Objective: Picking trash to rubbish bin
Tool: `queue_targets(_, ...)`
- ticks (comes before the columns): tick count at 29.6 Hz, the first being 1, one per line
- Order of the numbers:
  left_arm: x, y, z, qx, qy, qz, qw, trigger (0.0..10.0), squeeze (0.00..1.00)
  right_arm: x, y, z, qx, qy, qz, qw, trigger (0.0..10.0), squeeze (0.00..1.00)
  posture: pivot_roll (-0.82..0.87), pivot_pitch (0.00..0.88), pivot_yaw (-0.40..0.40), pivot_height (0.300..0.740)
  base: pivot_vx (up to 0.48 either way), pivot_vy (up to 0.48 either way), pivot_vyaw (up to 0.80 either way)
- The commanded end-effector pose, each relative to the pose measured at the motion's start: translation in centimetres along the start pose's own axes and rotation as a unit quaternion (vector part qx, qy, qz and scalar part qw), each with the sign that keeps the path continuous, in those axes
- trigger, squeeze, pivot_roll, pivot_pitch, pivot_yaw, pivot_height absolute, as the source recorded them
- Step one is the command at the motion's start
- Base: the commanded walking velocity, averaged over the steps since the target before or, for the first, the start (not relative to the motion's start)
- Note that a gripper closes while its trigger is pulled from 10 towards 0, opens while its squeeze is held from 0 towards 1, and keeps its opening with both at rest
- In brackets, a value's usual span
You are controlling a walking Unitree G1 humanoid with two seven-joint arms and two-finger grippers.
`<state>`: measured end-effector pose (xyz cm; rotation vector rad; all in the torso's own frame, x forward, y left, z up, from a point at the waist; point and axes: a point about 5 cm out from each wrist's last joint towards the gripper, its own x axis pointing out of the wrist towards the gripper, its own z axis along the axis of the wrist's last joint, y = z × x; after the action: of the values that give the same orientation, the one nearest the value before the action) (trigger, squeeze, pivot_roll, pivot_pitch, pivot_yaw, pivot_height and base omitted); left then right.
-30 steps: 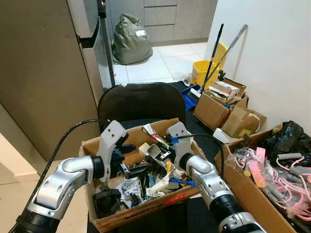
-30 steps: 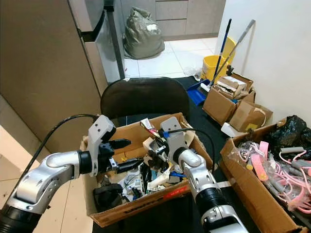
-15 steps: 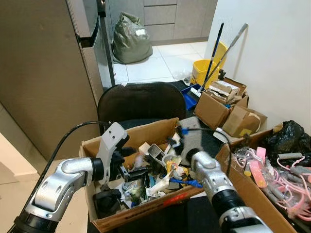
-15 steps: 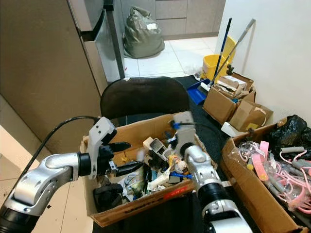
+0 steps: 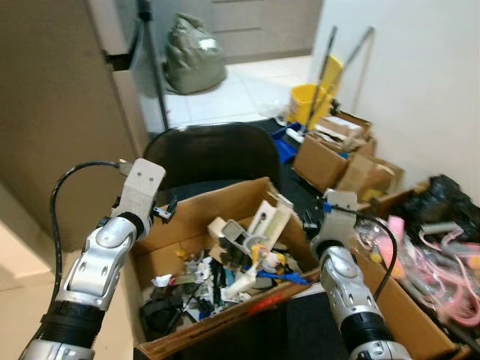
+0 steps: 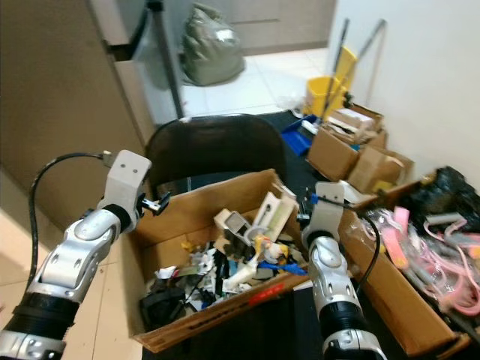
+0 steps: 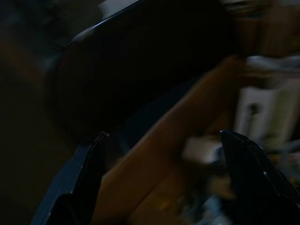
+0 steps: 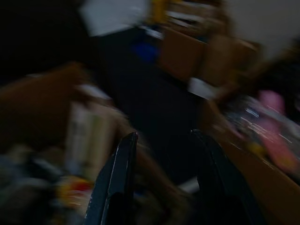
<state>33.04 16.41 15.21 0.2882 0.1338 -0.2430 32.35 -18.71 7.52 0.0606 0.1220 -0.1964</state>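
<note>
My left gripper (image 7: 159, 183) is spread wide, empty, up by the back-left wall of the cardboard box (image 5: 217, 202) full of trash (image 5: 240, 262). My right gripper (image 8: 164, 183) is parted, empty, at the box's right side, beside a second box (image 5: 390, 292) of pink clutter. A dark chair (image 5: 214, 150) stands behind. Views blurred.

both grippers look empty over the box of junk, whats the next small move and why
Probably lower the left gripper back into the cardboard box to grab a piece of trash. Both grippers are open and hold nothing; the left one sits above the box's back wall, and the right gripper points past the box's corner.
</note>
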Motion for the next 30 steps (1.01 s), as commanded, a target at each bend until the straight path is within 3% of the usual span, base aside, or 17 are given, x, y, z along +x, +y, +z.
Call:
queue_targets(1,0.1,-0.6,0.0,0.017,-0.007,-0.012,1.0,10.0,0.0,-0.2,-0.2,-0.2,0.003,-0.001,-0.012,1.0,10.0,0.0,0.02,0.109,0.049,0.74,0.0,0.0,-0.8)
queue_targets(7,0.5,-1.2,0.5,-0.005,-0.033,-0.012,0.999,10.0,0.0,-0.8,-0.3,-0.4,0.013,-0.002,-0.026,1.0,10.0,0.0,0.02,0.109,0.049,0.74,0.0,0.0,-0.8)
queue_targets(12,0.5,-1.6,0.3,0.006,-0.032,-0.022,0.999,10.0,0.0,-0.8,0.0,-0.2,0.017,-0.004,-0.026,1.0,10.0,0.0,0.02,0.108,0.053,0.74,0.0,0.0,-0.8)
queue_targets(30,0.4,-0.2,0.0,0.005,-0.035,0.013,0.999,10.0,0.0,-0.7,0.3,0.2,0.031,-0.006,-0.031,0.999,10.0,0.0,0.04,0.096,0.046,0.74,0.0,0.0,-0.8)
